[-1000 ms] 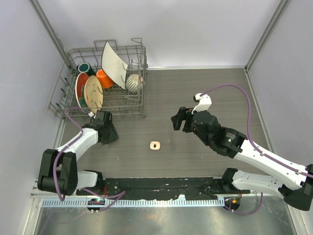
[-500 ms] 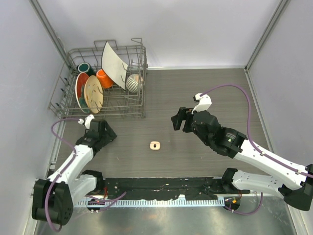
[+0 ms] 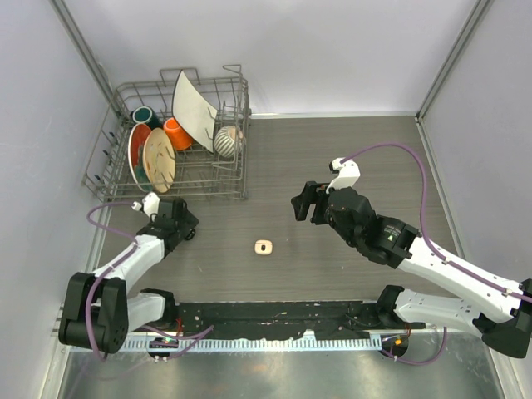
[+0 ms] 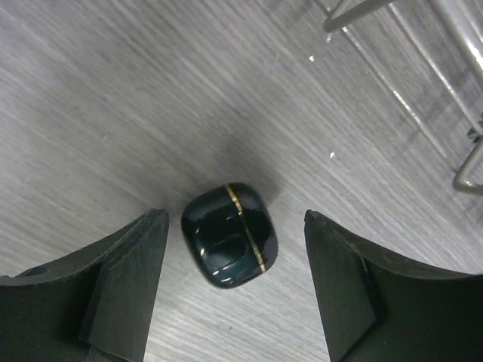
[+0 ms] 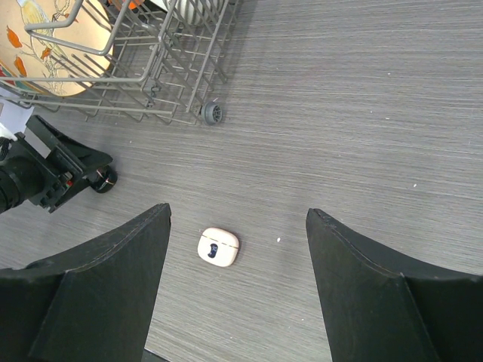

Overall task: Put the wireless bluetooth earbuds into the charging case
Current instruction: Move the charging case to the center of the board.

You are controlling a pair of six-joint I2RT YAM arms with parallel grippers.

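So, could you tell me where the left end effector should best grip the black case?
Probably by the rounded sides flanking its gold seam, from straight above: the black case lies flat between the left end effector's open fingers, with room on both sides.

Glossy black case — thin gold seam, matt wood-grain table, metal-wire rack

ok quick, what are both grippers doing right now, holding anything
Left gripper: open, holding nothing; the black case sits in its gap, not gripped.
Right gripper: open, empty, hovering above the table, off to the right of the cream case.
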